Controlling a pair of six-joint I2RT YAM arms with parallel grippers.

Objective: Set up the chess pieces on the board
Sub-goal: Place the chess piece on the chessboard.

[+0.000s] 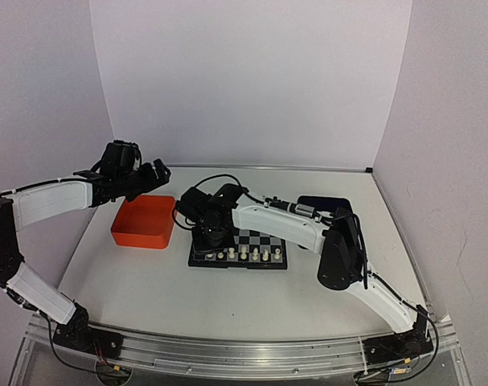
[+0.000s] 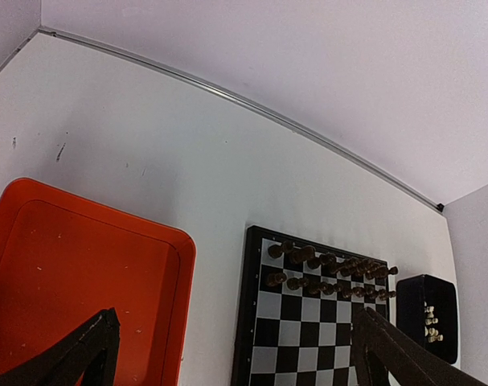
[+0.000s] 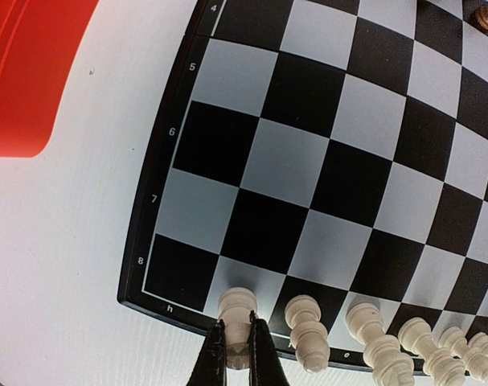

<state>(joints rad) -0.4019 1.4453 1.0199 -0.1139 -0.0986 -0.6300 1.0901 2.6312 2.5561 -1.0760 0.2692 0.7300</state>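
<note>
A white surface carries a small chessboard, the board, with an orange tray to its left and a dark blue tray behind its right side. The right pincer reaches down at the board's near left corner. Its two thin fingers are pressed together on the upper part of one cream-white piece. That piece stands upright near the middle of the pale square second from the corner; the black corner square beside it is bare. Whether its base rests on the board or hangs just above cannot be told. A row of cream-white pieces runs along the same near edge, and the closest one is just beside the pinched piece. Dark pieces fill the two far rows, and a few cream figures lie in the dark blue tray. The left pincer hovers above the orange tray with its fingers spread wide, holding nothing. To finish this placement well, the piece should probably be set flat. The fingers should then part only a little and rise straight up, so the neighbouring piece is not knocked.
</note>
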